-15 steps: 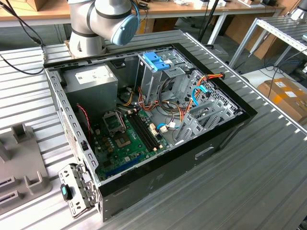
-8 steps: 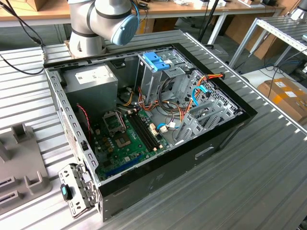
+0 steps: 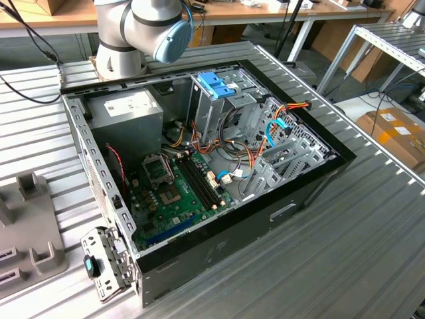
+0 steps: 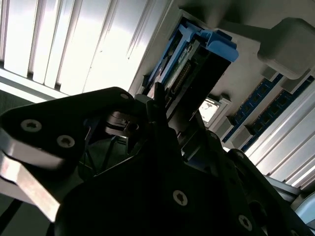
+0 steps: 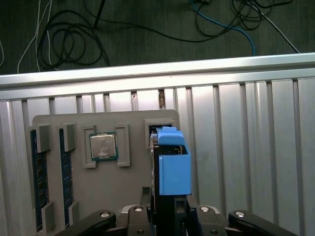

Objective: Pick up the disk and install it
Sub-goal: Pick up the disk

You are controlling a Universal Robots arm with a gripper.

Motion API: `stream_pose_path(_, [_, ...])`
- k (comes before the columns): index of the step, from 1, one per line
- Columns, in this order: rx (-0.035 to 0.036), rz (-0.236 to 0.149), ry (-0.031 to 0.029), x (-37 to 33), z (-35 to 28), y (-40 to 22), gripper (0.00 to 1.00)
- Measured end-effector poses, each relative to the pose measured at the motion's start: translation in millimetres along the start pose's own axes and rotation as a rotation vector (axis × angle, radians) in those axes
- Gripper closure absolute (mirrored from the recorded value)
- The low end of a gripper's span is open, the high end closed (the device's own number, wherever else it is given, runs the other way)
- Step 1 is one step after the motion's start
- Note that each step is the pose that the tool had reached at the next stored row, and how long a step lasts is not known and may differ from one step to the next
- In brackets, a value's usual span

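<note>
The arm [image 3: 136, 30] bends out of frame, its gripper [image 5: 168, 202] pointing downward.

The arm [image 3: 116, 33] is built of round silver-grey joints, and one joint is closed by a light-blue cap [image 3: 171, 36]. The gripper [image 5: 170, 219] is made of black angular plates, in which round silver screws [image 5: 239, 215] are set. In the second wrist view a bare metal bar [image 4: 24, 182] is seen fixed at its side.

Light blue on the disk [image 5: 173, 169] carrier. Flat pale grey on the holder tray [image 5: 133, 189], dark-blue strips [image 5: 35, 187] along one edge. Silver ribbing across the table [image 5: 246, 147]. Green on the motherboard [image 3: 151, 205], black on the case [image 3: 219, 256].
</note>
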State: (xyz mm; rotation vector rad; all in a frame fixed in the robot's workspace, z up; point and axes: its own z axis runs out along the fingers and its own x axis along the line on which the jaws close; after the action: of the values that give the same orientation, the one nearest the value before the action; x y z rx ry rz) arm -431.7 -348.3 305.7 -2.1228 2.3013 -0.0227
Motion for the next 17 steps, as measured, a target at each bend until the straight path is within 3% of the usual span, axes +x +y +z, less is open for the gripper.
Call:
stream_pose_path(11, [0.0001,0.000,-0.0001,0.0,0.3,0.0,0.63])
stream_pose_path(12, [0.0001,0.000,-0.0001,0.0,0.3,0.0,0.57])
stream_pose_path(15, [0.0001,-0.001,-0.0001,0.0,0.3,0.0,0.57])
stream_pose_path(17, [0.0001,-0.023,-0.0005,0.0,0.3,0.0,0.57])
